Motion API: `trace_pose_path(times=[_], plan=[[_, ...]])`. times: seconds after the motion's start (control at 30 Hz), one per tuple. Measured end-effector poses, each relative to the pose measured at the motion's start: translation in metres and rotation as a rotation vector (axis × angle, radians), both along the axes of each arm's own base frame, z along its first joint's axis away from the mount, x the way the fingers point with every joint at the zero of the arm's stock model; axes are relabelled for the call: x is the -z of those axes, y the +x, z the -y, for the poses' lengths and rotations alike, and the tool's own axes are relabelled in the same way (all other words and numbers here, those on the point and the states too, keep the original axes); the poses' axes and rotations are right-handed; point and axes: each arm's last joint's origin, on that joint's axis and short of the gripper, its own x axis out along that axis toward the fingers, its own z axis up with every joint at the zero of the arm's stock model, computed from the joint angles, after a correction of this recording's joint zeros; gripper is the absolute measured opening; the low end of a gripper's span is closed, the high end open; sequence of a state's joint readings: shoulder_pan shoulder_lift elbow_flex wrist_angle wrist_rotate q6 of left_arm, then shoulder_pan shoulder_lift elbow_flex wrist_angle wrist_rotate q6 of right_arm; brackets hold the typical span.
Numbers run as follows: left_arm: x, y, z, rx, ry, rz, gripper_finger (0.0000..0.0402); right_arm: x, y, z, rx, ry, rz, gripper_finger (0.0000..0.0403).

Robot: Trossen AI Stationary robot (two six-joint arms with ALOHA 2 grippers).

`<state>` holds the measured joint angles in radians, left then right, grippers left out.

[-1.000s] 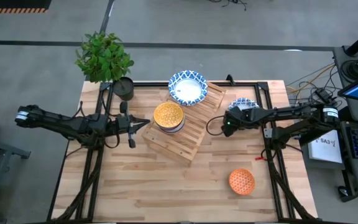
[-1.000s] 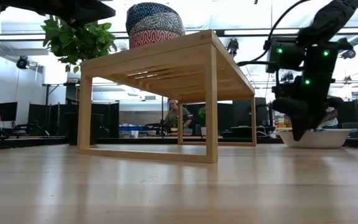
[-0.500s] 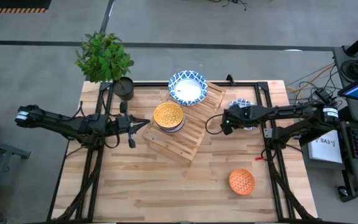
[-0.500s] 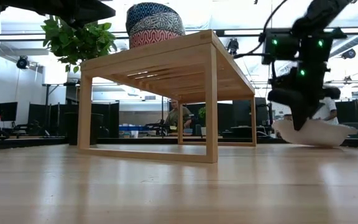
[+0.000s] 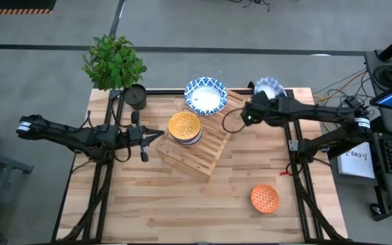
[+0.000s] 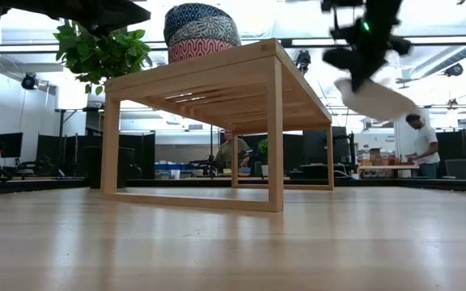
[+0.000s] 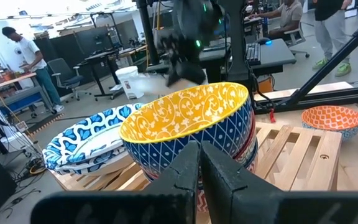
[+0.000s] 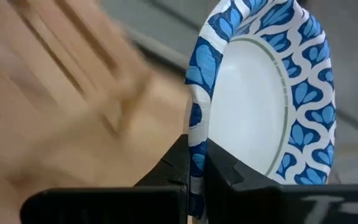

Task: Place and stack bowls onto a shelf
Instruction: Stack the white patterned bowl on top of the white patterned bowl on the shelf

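The right tool (image 5: 252,113) clamps the rim of a white, blue-patterned bowl (image 8: 263,99), held tilted in the air just beside the shelf (image 5: 209,146). On the shelf sit 1 matching bowl (image 5: 205,95) and a yellow-topped stack (image 5: 184,126). An orange bowl (image 5: 265,198) lies apart on the desk (image 5: 155,204). The left tool (image 5: 156,134), clenched empty, waits near the shelf.

The table (image 5: 182,197) is evenly and brightly lit from above in the high view, and only soft, short shadows are cast beside the shelf (image 5: 203,146). In the low view the ceiling is washed out by glare, and the raised white bowl (image 6: 376,97) is smeared by motion blur. In the right wrist view the wooden background is streaked, while the bowl's blue rim is kept fairly sharp. In the left wrist view the near fingers (image 7: 185,180) are rendered soft and dark.
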<state>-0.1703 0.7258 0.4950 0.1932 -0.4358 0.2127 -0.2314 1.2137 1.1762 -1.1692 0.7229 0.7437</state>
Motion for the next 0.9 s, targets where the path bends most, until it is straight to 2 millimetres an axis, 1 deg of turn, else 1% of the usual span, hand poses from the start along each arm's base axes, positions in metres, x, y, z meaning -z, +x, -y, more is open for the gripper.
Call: trace_pose_path(times=[0.1, 0.23, 0.3, 0.4, 0.5, 0.57, 0.9], plan=[[0.0, 0.0, 0.0, 0.0, 0.0, 0.0, 0.0, -0.029, 0.012, 0.003, -0.111, -0.074, 0.069, 0.0012], [0.0, 0.0, 0.0, 0.0, 0.0, 0.001, 0.0, -0.06, 0.028, 0.003, -0.272, -0.19, 0.166, 0.0012], [0.0, 0.0, 0.0, 0.0, 0.0, 0.001, 0.0, -0.071, 0.036, 0.0, -0.363, -0.232, 0.206, 0.0012], [0.0, 0.0, 0.0, 0.001, 0.007, -0.002, 0.0, -0.081, 0.046, -0.004, -0.541, -0.252, 0.285, 0.0012], [0.0, 0.0, 0.0, 0.001, 0.01, -0.003, 0.0, -0.083, 0.056, -0.007, -0.722, -0.223, 0.366, 0.0012], [0.0, 0.0, 0.0, 0.0, 0.01, -0.003, 0.0, -0.082, 0.061, -0.008, -0.794, -0.201, 0.389, 0.0012], [0.001, 0.001, 0.0, 0.0, 0.011, -0.008, 0.0, -0.061, 0.083, -0.003, -0.804, -0.179, 0.295, 0.0013]])
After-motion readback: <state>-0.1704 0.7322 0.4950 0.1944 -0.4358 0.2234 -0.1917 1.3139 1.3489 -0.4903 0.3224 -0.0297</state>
